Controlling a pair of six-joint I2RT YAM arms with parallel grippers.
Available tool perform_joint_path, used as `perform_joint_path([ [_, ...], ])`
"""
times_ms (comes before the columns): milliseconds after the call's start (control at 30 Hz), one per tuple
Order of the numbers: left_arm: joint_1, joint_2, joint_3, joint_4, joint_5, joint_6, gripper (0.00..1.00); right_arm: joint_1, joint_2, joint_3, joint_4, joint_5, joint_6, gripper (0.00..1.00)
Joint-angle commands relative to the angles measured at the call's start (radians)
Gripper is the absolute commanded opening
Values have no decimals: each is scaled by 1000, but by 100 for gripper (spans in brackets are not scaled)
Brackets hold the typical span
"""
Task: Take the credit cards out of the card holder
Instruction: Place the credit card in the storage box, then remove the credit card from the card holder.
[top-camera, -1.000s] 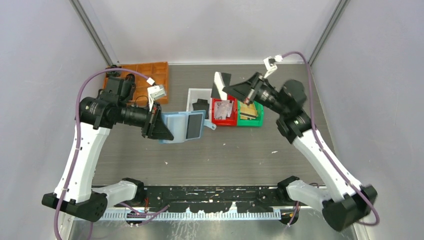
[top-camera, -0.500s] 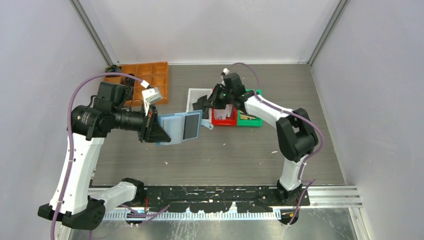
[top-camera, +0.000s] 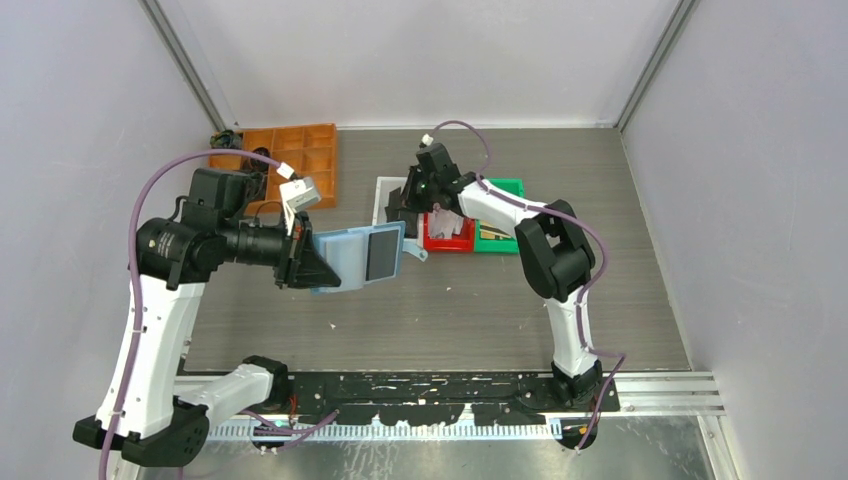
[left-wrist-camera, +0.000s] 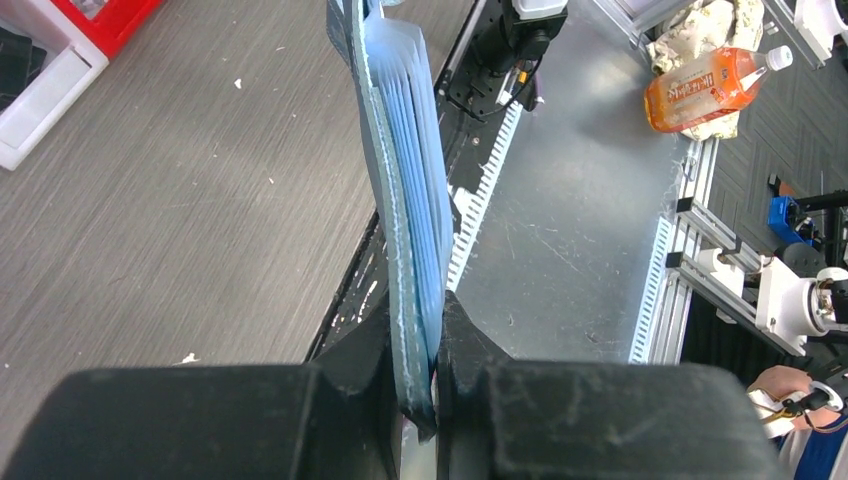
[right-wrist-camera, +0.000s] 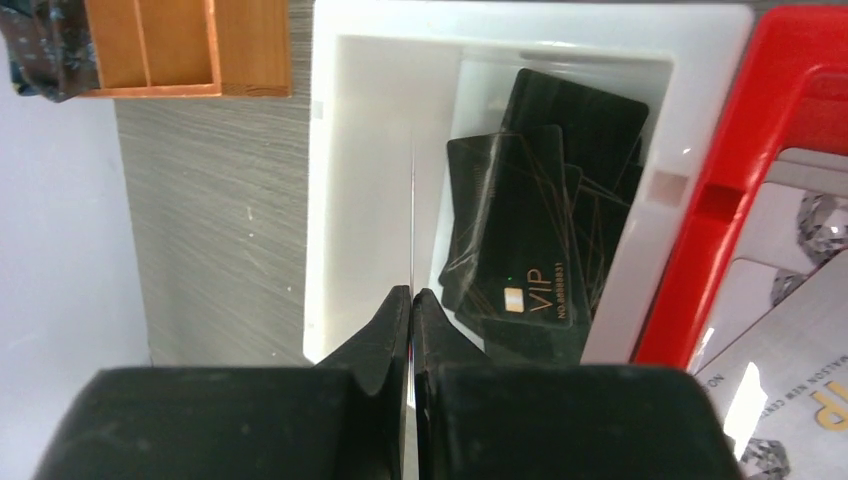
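Note:
My left gripper (top-camera: 318, 262) is shut on the edge of the open card holder (top-camera: 350, 256), held upright above the table. The holder is pale blue inside, and a dark card (top-camera: 383, 252) sits in its pocket. In the left wrist view the holder (left-wrist-camera: 405, 180) shows edge-on between my fingertips (left-wrist-camera: 418, 310). My right gripper (top-camera: 402, 204) is over the white bin (top-camera: 381, 200). It is shut on a thin card, seen edge-on (right-wrist-camera: 412, 220) above my closed fingertips (right-wrist-camera: 412, 295).
The white bin (right-wrist-camera: 360, 150) holds several black VIP cards (right-wrist-camera: 540, 230). A red bin (right-wrist-camera: 720, 180) with pale cards stands to its right, then a green bin (top-camera: 505, 190). An orange wooden tray (top-camera: 300, 155) lies at the back left.
My right arm swung left from above the red and green bins and down over the white bin, card still in its grip. My left arm barely moved.

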Motion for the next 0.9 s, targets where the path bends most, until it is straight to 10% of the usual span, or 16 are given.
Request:
perform_joint_path([
  [0,-3,-25,0,60,55,-13,0,5,6,83,-45,60,-76,2],
  [333,-3,-23,11,71,72,-34,0,7,-115,50,-58,88,-117,30],
  [667,-3,-17,30,68,73,-41,0,8,-379,2,-96,123,-186,38],
  [867,-2,-36,6,177,74,-130,0,8,-633,-174,-47,-67,-161,56],
])
